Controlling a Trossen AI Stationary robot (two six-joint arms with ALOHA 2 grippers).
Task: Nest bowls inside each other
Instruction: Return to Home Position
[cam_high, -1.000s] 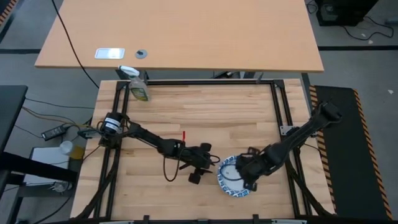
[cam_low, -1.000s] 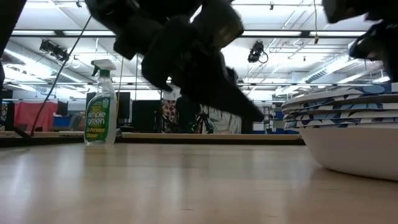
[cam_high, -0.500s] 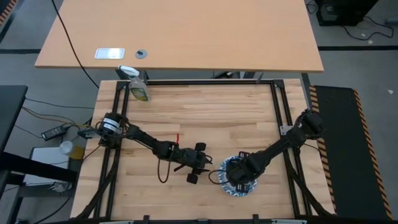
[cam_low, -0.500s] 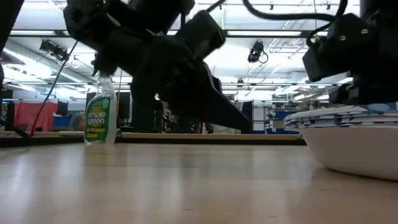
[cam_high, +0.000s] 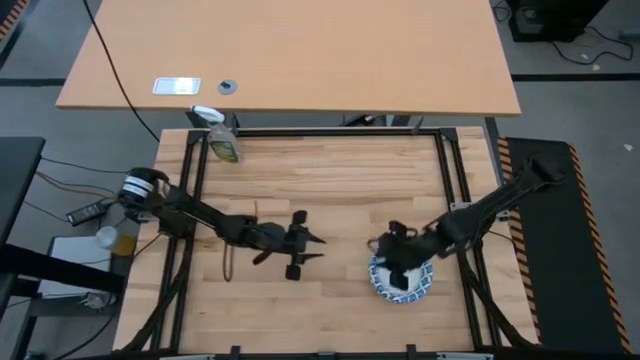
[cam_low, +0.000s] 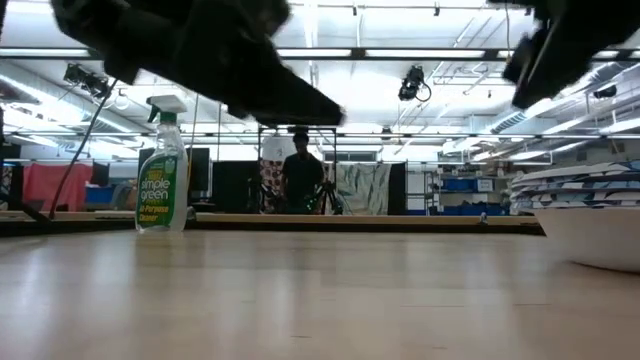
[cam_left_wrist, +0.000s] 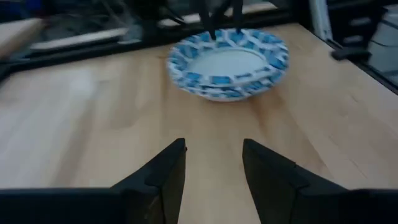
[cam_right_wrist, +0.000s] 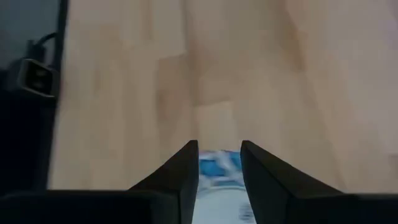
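Observation:
The bowls (cam_high: 420, 290) stand nested in one stack on the table at the near right, the lowest one resting on the wood. They also show in the low view (cam_low: 590, 215) and the left wrist view (cam_left_wrist: 227, 62). My right gripper (cam_high: 395, 258) hangs open above the stack's left rim (cam_right_wrist: 217, 167), clear of it in the low view (cam_low: 550, 50). My left gripper (cam_high: 316, 247) is open to the left of the stack, well apart from it, pointing at it with nothing between its fingers (cam_left_wrist: 214, 146).
A green-and-white spray bottle (cam_high: 222, 140) stands upright at the table's far left corner (cam_low: 162, 170). Black frame rails (cam_high: 447, 170) run along the table's edges. A person (cam_low: 300, 180) stands in the room beyond the far edge. Bare wood lies between the bottle and the stack.
My left gripper has drawn back from the stack toward the table's left edge and risen a little. My right gripper stayed over the stack and lifted a little. The stack of bowls has slid a little toward the table's right edge.

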